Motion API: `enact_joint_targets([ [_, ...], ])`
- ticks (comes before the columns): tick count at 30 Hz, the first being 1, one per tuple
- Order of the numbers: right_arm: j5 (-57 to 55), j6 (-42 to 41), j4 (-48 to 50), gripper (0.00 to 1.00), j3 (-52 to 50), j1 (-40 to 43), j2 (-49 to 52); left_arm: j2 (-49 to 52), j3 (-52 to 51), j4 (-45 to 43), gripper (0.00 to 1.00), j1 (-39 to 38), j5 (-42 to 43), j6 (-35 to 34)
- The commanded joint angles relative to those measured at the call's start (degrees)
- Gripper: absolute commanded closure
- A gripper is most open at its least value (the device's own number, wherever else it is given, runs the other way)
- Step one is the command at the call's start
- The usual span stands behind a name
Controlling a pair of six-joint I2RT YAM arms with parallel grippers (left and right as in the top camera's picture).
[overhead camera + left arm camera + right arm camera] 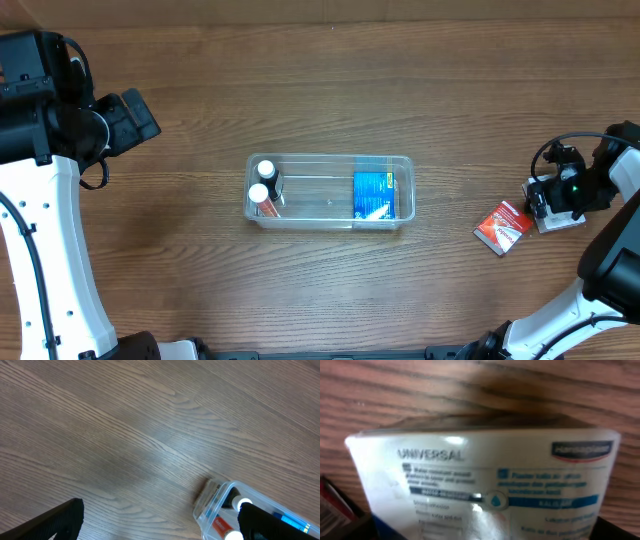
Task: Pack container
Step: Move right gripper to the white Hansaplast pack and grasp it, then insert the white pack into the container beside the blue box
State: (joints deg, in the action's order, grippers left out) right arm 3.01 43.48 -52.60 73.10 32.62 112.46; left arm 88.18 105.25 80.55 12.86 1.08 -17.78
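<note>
Container (330,190) sits well left of my right gripper (546,200), long axis running toward it; left gripper (160,521) gapes empty; whether right grips the white pack (485,485), I cannot tell.

Bright even light overhead, soft shadows on the table (320,90), blurred glary right-wrist close-up

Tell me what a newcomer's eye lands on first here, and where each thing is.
The clear container at mid-table stands out, with two white-capped bottles at its left end and a blue packet at its right. A red packet lies on the table far to the right. A white packet printed UNIVERSAL fills the right wrist view.
</note>
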Motion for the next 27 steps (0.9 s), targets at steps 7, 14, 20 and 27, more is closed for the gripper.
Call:
enact_joint_targets([
  [7, 1.7, -2.2, 1.4, 0.29, 0.2, 0.1, 0.6, -0.2, -0.3, -0.1, 0.00, 0.1, 0.4, 0.6],
  [14, 1.9, -17.1, 1.5, 0.45, 8.1, 0.1, -4.9, -0.2, -0.3, -0.1, 0.00, 0.1, 0.4, 0.6],
  [20, 4.6, -34.4, -4.0, 0.65, 12.2, -5.4, -17.2, -0.2, -0.3, -0.2, 0.00, 0.1, 0.4, 0.7],
  [27, 4.8, -49.4, -16.7, 0.69, 12.2, -28.5, -26.4, -0.2, -0.3, 0.6, 0.00, 0.1, 0.4, 1.1],
])
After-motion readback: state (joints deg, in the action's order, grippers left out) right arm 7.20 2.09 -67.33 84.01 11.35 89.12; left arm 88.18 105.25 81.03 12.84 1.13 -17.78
